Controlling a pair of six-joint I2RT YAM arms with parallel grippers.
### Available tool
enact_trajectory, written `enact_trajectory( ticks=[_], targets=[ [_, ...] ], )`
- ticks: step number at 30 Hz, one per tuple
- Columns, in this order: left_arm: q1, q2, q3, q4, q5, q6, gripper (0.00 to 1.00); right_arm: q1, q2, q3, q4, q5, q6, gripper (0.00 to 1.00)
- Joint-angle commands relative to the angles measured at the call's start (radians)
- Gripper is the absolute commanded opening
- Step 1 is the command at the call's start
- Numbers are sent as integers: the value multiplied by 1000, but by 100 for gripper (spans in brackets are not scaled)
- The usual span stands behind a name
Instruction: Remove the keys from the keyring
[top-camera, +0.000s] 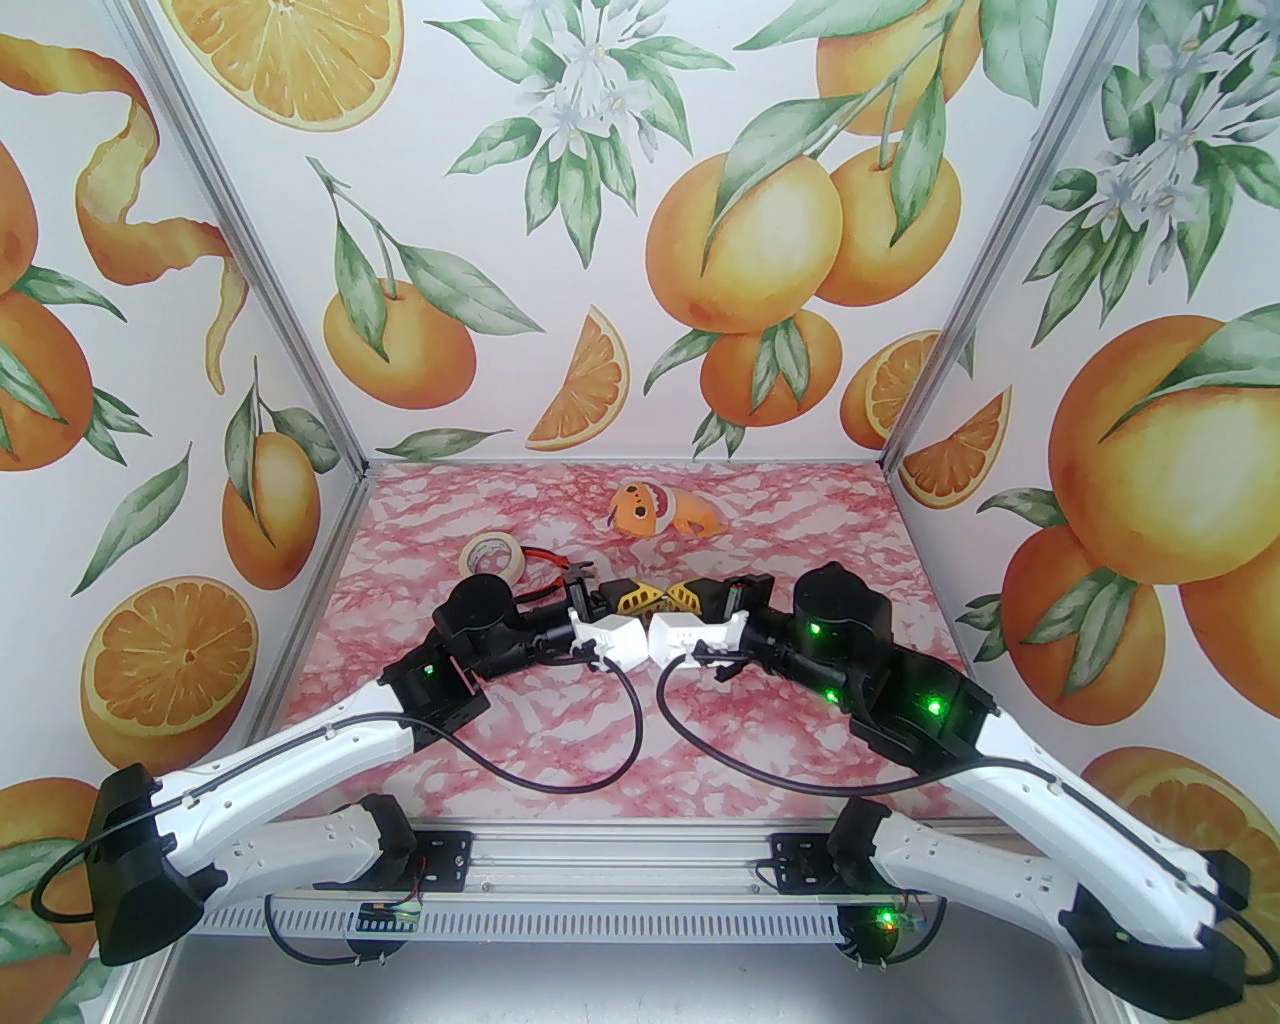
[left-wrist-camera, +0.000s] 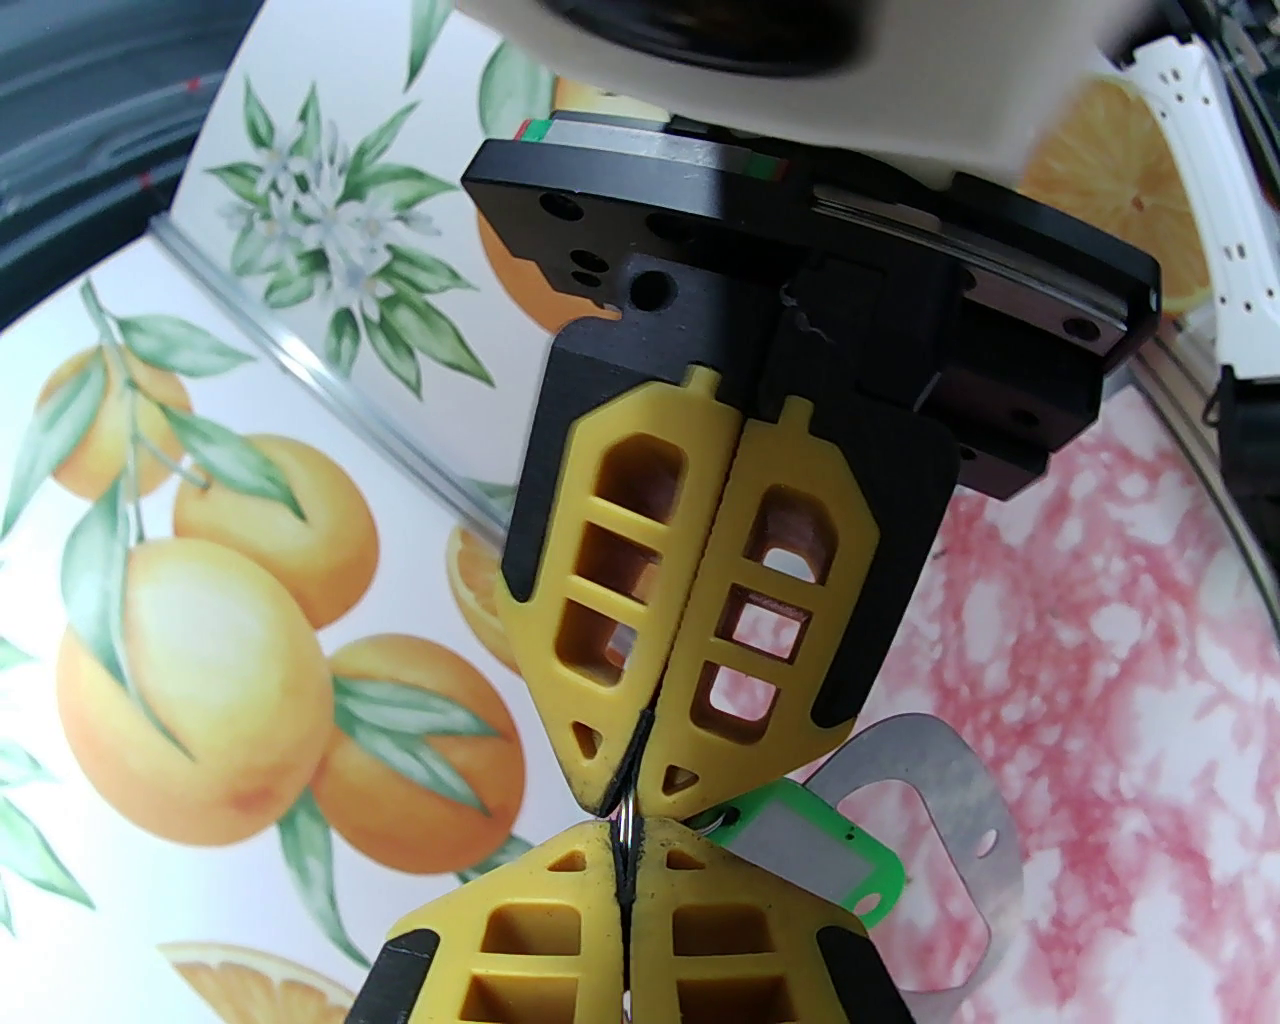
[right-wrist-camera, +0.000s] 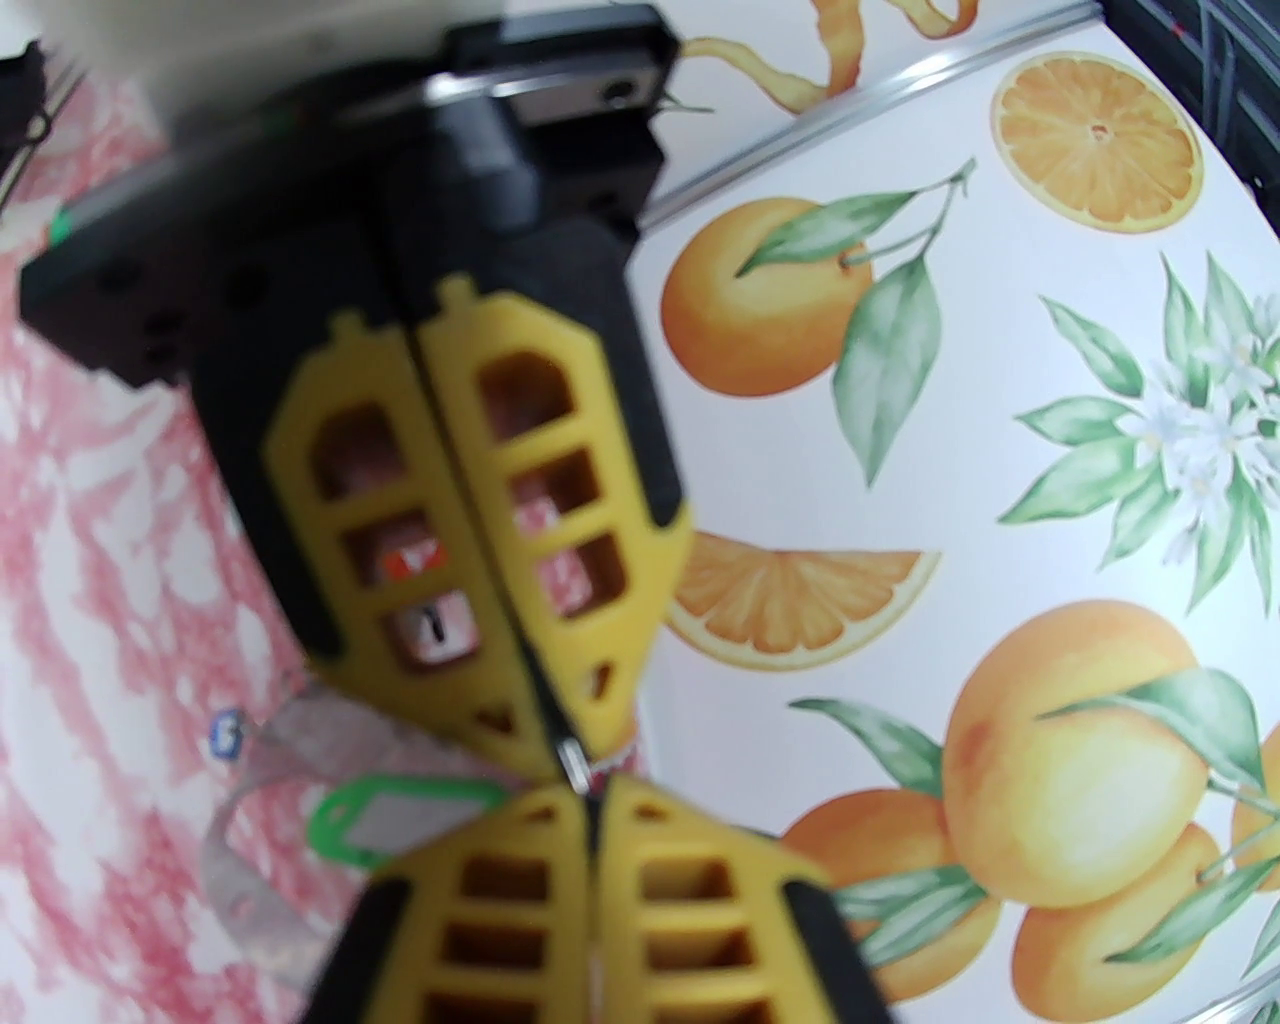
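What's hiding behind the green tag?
A flat grey metal plate sits behind the green tag. The tag covers one corner of it, so where they join can't be seen.

The arms (top-camera: 300, 760) have white shells, black joints, green lights and looping black cables (top-camera: 560, 790); yellow lattice fingers (left-wrist-camera: 535, 640) sit in black holders.

free: near table (top-camera: 560, 730) | blocked: tape roll (top-camera: 492, 552), pliers (top-camera: 548, 566) behind left hand (top-camera: 655, 598); toy (top-camera: 655, 508) far-centre
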Motion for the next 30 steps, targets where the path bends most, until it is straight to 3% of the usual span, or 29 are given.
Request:
enact_trajectory(
  ticks=[1,5,17,30],
  targets=[
    [-4,11,3,28,38,36,0,-30,-34,46,-3,-86,76,15],
    [-2,11,4,51,92,31,0,-97,-78,37,-13,-188,137,29],
    [17,36,29,151,289,-115,0,-254,-97,83,-197,-533,292,43],
    [14,67,44,215,338,-185,0,-254,-105,54,-179,-621,342,33]
  ],
)
